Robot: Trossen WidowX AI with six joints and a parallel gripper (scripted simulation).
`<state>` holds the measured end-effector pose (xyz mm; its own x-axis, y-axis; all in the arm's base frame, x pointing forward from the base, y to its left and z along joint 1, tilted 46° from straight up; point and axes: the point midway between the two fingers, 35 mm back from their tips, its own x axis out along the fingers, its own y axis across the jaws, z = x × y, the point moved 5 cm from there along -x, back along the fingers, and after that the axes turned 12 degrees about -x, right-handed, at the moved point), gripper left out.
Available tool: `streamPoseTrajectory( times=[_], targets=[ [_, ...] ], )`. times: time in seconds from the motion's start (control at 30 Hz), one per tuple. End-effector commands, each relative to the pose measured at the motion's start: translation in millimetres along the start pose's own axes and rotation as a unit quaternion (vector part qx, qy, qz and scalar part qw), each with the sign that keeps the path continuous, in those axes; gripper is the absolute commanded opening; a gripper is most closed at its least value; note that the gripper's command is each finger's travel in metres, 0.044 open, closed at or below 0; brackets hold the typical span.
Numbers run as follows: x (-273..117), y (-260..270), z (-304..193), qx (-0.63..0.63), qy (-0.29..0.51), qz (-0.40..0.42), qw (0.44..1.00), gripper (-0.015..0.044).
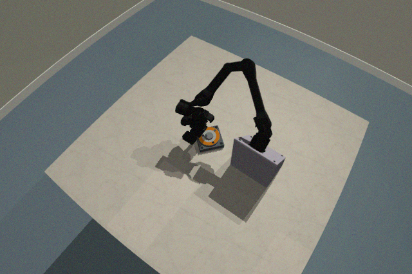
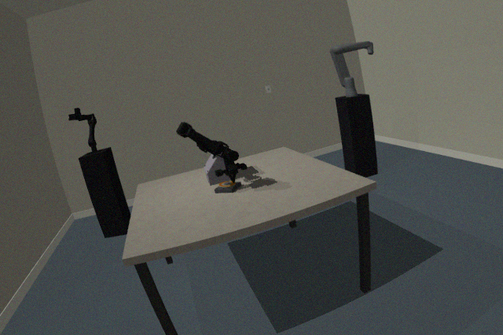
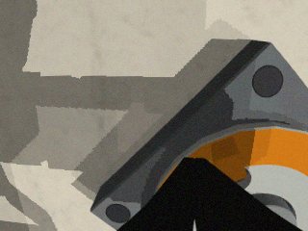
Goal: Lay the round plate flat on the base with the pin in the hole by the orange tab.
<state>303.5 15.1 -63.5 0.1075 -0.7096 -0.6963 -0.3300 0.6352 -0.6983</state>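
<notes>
Nudging plate (image 1: 209, 137) with our gripper (image 1: 192, 136) at its 9 o'clock | jaws closed, empty | pin seating unconfirmed, retreat left

a pale table (image 2: 251, 217) on dark legs; two black pedestals (image 2: 103, 191) (image 2: 356, 136) beyond its far corners.
</notes>
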Motion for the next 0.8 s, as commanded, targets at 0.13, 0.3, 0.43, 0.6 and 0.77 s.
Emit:
streamPoseTrajectory(
  times=[0.13,0.3,0.43,0.6,0.77],
  targets=[
    [-1,-13,7,0.002,-0.002,-0.003,1.0,0.0],
    [-2,-20,9,0.002,-0.002,-0.003,1.0,0.0],
    [-3,-26,9,0.002,-0.002,-0.003,1.0,0.0],
    [-4,-32,8,0.002,-0.002,-0.003,1.0,0.0],
    [-4,-39,6,0.002,-0.002,-0.004,1.0,0.0]
  ],
)
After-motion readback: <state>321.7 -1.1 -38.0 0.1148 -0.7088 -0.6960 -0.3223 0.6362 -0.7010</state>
